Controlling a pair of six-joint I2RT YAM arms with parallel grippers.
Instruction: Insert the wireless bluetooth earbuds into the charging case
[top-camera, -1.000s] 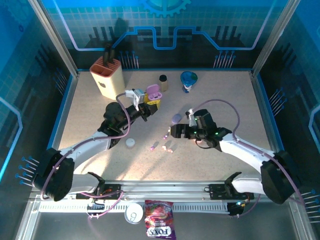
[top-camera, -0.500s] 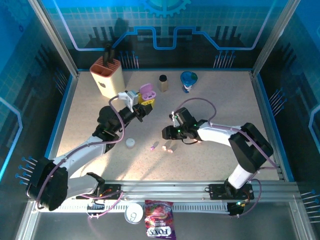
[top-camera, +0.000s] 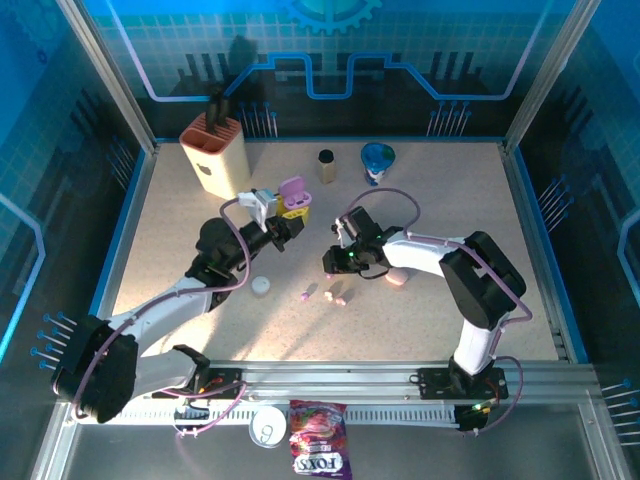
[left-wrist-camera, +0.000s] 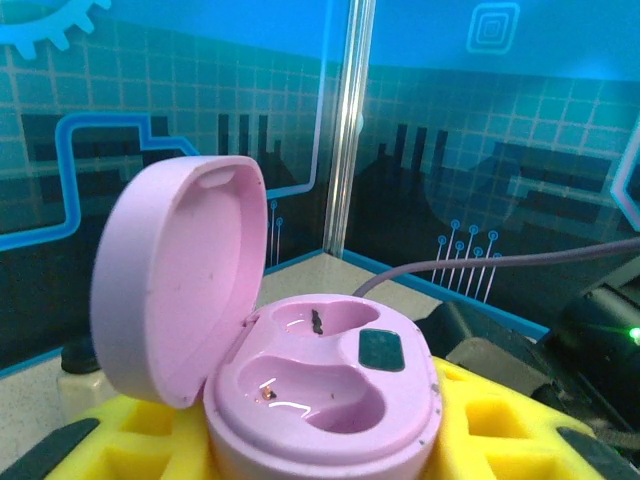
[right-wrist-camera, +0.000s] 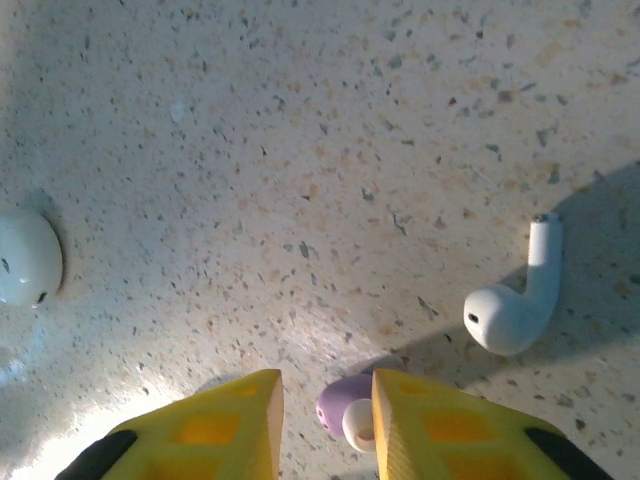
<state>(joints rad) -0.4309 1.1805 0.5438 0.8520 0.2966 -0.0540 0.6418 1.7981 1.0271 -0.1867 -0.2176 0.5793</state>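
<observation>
picking step: right gripper (right-wrist-camera: 328, 420) narrow around purple earbud (right-wrist-camera: 338, 404), grip uncertain; next it must lift it left into the open charging case (left-wrist-camera: 330, 390) the left gripper (top-camera: 295, 210) pinches.

The right gripper (right-wrist-camera: 327, 378) partly hides the purple earbud (right-wrist-camera: 335, 408). The picture's edge cuts off the white case (right-wrist-camera: 25, 257).

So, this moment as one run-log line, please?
left gripper: jaws hold open pink pebble-shaped plastic case, sockets empty | right gripper: jaws astride small purple plastic earbud, grip unclear
</observation>
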